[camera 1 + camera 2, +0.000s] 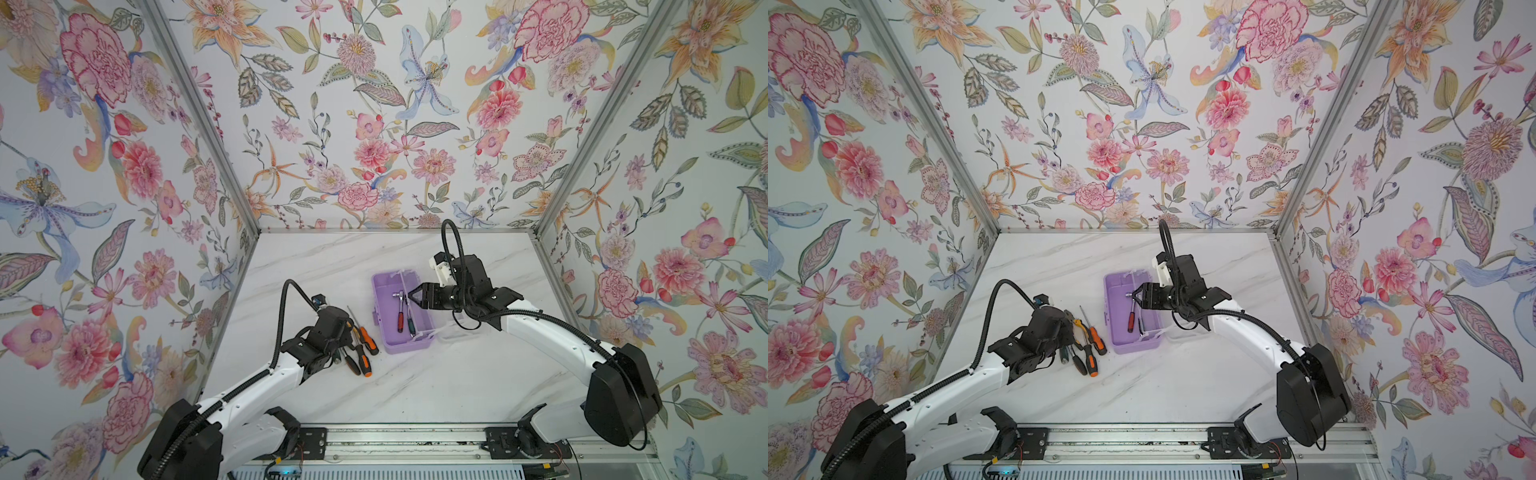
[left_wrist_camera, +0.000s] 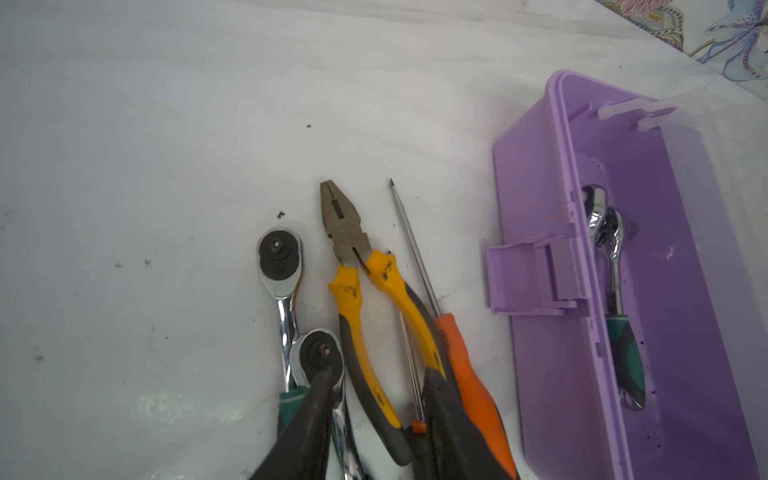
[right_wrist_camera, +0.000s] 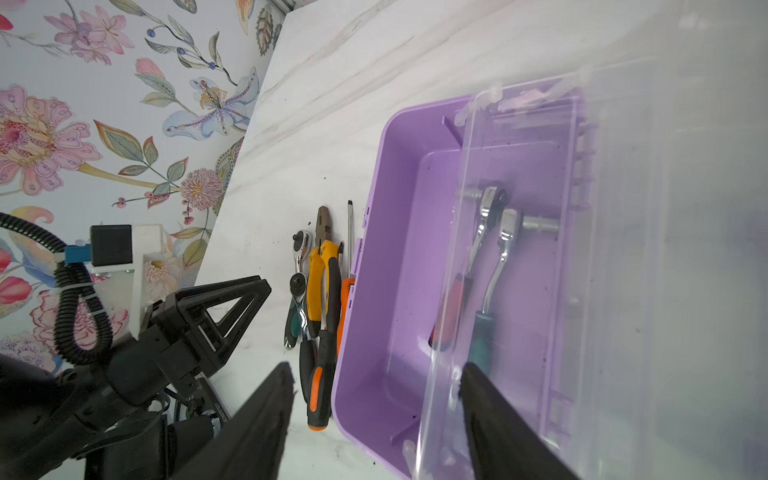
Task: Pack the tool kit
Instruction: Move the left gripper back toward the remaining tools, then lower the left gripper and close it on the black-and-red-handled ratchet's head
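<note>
Box (image 1: 384,328) sits open on the table (image 1: 415,395), near the centre in both top views. Clear lid (image 3: 623,291) is hinged along the box's right edge. In the right wrist view its free edge crosses over the box interior.

Inside are the boxed ratchets (image 3: 486,216), two side by side, one red-handled and one green-handled. Nothing else is in there.

Left of the box, a loose heap lies on the table:
- pliers (image 2: 347,299)
- loose ratchets (image 2: 280,257), two, overlapping
- an orange screwdriver (image 2: 461,365) nearest the box wall
- more orange-black screwdrivers (image 1: 366,368) at the heap's lower end; count unclear, the arm covers part

Left gripper (image 2: 380,374) is low over the heap, jaws parted, straddling a pliers handle and a thin shaft. One fingertip is over a ratchet head. Nothing is lifted. Contact can't be judged.

Right gripper (image 3: 376,365) is above the box, jaws wide, with the lid's edge running between them, not clamped on it. Whether a finger props the lid can't be told.

Progress, as a judgement: early. Two pieces are packed. Pliers, two ratchets and the screwdrivers are left to load, then lid down and latch (image 2: 528,274) shut. The heap overlaps, so a clean single grab may be awkward.
</note>
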